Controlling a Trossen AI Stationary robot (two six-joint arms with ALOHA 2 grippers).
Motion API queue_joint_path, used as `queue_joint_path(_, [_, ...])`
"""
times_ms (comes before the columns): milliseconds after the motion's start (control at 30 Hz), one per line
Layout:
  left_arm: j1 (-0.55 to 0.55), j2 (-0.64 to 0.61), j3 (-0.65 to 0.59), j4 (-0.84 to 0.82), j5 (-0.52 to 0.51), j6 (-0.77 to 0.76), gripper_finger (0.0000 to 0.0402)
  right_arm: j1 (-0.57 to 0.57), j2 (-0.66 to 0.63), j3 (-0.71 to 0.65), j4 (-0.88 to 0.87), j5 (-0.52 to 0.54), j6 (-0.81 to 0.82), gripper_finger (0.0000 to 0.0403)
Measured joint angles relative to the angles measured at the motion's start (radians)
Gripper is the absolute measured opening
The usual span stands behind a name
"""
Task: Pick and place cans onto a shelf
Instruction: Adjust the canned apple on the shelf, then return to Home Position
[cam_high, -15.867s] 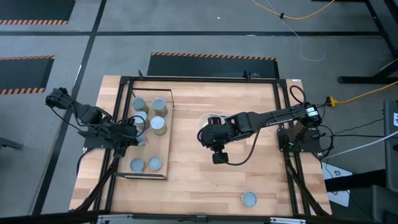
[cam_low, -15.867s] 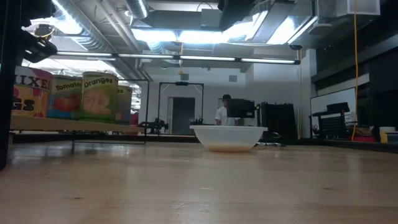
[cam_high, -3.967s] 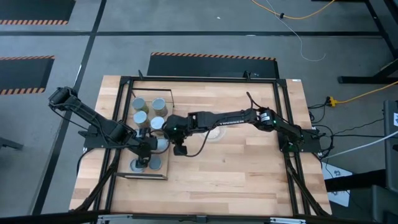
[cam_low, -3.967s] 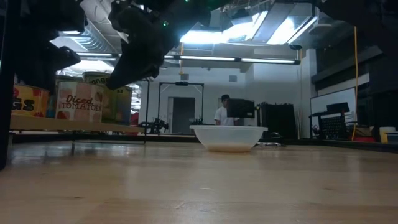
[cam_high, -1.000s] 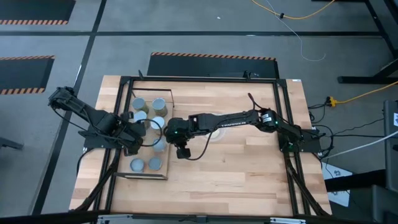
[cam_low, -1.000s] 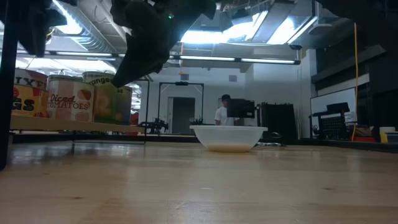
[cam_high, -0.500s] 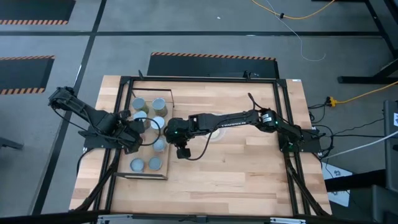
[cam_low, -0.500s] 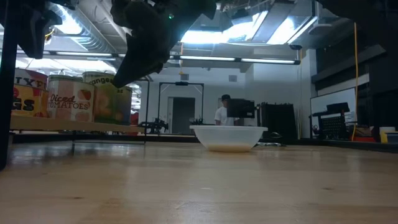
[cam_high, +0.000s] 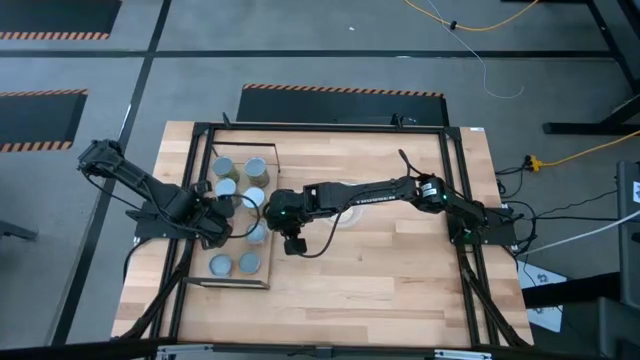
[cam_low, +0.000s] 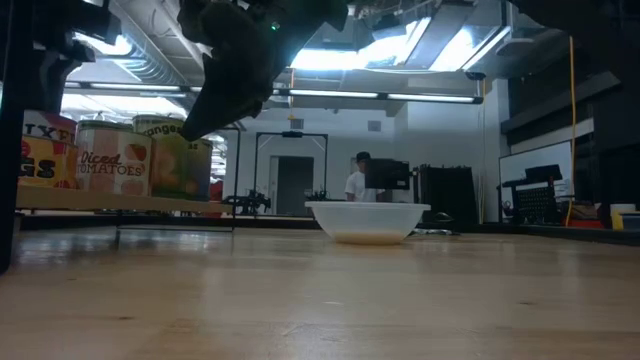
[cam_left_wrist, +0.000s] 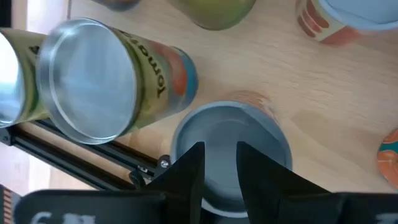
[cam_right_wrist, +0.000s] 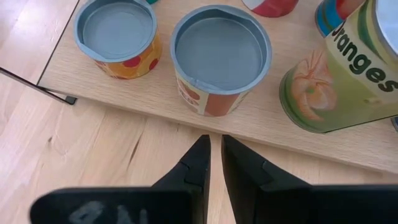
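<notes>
The shelf (cam_high: 234, 279) stands at the table's left, a light-wood board in a black wire frame. Several cans stand upright on it, among them a silvery-topped tomato can (cam_left_wrist: 90, 78), a green oranges can (cam_right_wrist: 339, 74) and a blue-grey-topped orange can (cam_right_wrist: 221, 53). In the low view they show as a row (cam_low: 112, 160). My left gripper (cam_left_wrist: 220, 155) hovers over a blue-grey-topped can (cam_left_wrist: 261, 134) at the shelf's middle (cam_high: 218, 228), its fingers almost shut and empty. My right gripper (cam_right_wrist: 216, 146) is shut and empty above the tabletop just right of the shelf (cam_high: 293, 245).
A white bowl (cam_low: 367, 222) sits at the table's middle, mostly under my right arm in the high view (cam_high: 348, 219). Bare tabletop lies near and right of the shelf. A person (cam_low: 355, 180) stands far off in the room behind.
My left arm has shifted slightly over the shelf toward its far end. The can that stood on the tabletop is now on the shelf.
</notes>
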Motion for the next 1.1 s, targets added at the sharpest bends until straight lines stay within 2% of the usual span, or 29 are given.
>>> queue_joint_path(533, [0.0, 0.0, -0.007, 0.098, 0.025, 0.011, 0.0085, 0.0, 0.0, 0.0, 0.0, 0.0, 0.001, 0.0046])
queue_joint_path(700, [0.0, -0.004, 0.048, 0.092, 0.028, 0.033, 0.0085, 0.0, 0.0, 0.0, 0.0, 0.0, 0.001, 0.0046])
queue_joint_path(867, [0.0, -0.004, 0.129, 0.142, -0.017, 0.171, 0.0085, 0.0, -0.006, 0.0, -0.017, 0.0, 0.002, 0.0045])
queue_joint_path(967, [0.0, -0.005, 0.138, 0.291, -0.082, 0.321, 0.0085, 0.001, -0.027, 0.0, -0.043, 0.0, 0.008, 0.0045])
queue_joint_path(1100, [0.015, -0.012, 0.138, 0.484, -0.103, 0.57, 0.0085, 0.002, -0.075, 0.002, -0.115, 0.0, 0.01, 0.0045])
